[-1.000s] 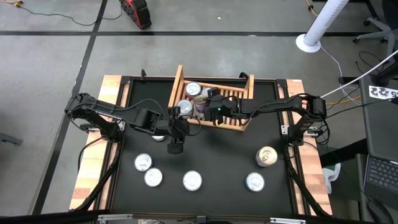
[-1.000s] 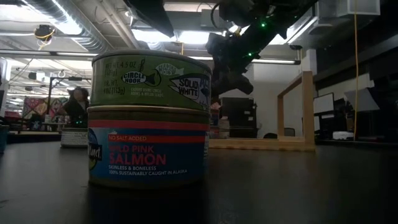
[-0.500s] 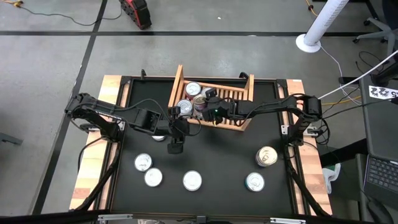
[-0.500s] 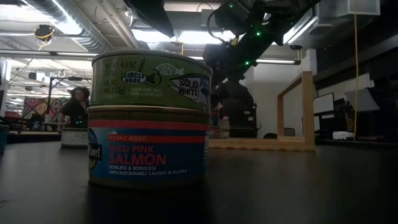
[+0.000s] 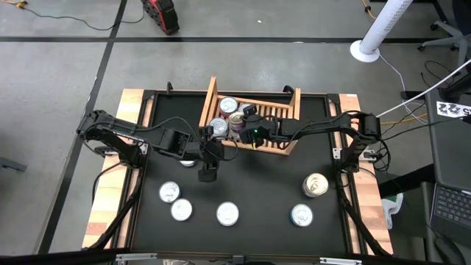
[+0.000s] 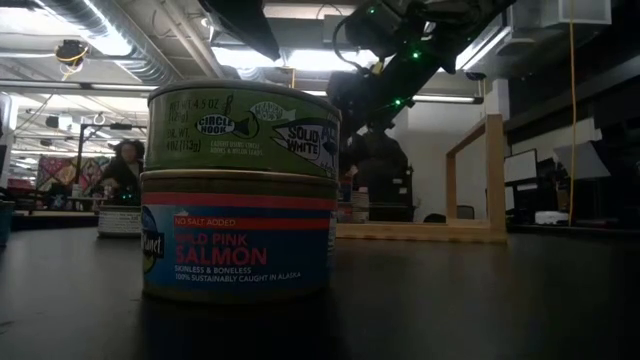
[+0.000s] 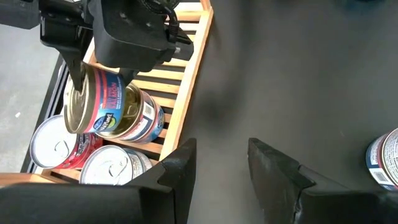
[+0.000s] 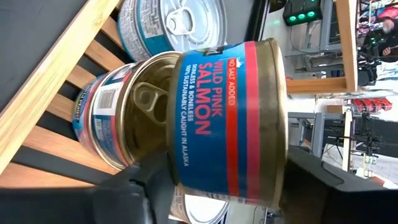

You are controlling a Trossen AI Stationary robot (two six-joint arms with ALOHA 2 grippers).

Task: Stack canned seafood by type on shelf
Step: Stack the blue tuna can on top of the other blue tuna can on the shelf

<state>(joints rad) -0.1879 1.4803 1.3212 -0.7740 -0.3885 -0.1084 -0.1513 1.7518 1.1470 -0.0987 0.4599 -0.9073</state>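
Observation:
The wooden shelf (image 5: pixel 283 118) stands at the table's far middle and holds several tins (image 5: pixel 229 105). My right gripper (image 5: pixel 241 128) reaches into its left part from the right, shut on a blue-and-pink salmon tin (image 8: pixel 230 118). This tin leans on a gold-lidded tin (image 7: pixel 142 115) that lies in the shelf. Two white-lidded tins (image 7: pixel 56 149) lie beside these. My left gripper (image 7: pixel 221 168) hovers open over bare table just in front of the shelf's near left corner, nothing between its fingers. My right gripper has the salmon tin between its two fingers by the flat ends. One finger (image 7: pixel 76 71) lies across the bare metal end (image 7: pixel 73 106); the other is hidden behind the tin. The fingers slant down from the right. The tin is tipped almost on edge, with its lower rim on the gold-lidded tin.
Several loose tins (image 5: pixel 181 210) lie in a row along the table's near side. A two-tin stack (image 5: pixel 316 185) stands near the right edge, with another tin (image 5: pixel 301 215) in front of it. The shelf's raised side boards (image 5: pixel 209 103) flank the tins inside.
My right gripper has sunk slightly into the shelf and rolled a little with the salmon tin, then held still. The tin now leans on the gold-lidded tin.

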